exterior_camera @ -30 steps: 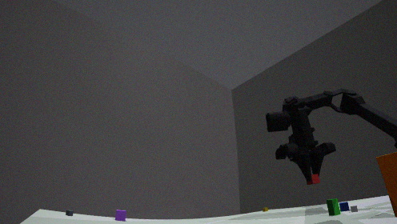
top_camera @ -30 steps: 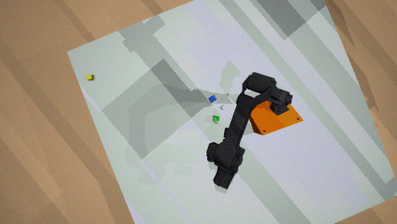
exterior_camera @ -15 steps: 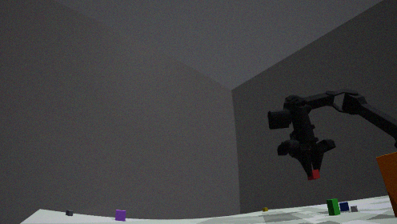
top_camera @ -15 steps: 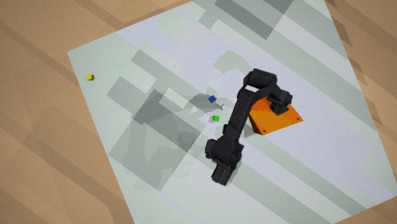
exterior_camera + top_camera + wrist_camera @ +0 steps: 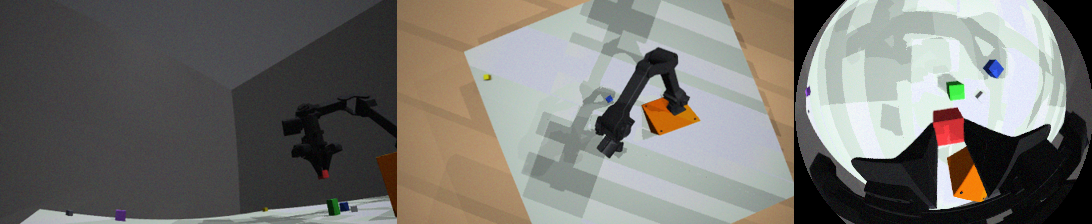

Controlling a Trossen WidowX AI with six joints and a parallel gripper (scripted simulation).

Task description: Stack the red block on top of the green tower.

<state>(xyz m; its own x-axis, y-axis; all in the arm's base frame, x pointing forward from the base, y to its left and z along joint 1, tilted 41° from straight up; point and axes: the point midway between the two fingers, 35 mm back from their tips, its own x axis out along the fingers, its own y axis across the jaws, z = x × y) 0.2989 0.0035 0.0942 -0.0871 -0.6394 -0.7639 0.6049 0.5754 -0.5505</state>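
High above mat [image 5: 280, 216], gripper [image 5: 323, 174] clenched on red block [image 5: 323, 174]; green tower [image 5: 333, 206] upright below, blue block [image 5: 344, 206] beside it.

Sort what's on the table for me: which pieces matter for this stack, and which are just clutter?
In the job: red block, clamped in the gripper; green tower.

Lying about: blue block, yellow block, purple block, two small grey blocks.
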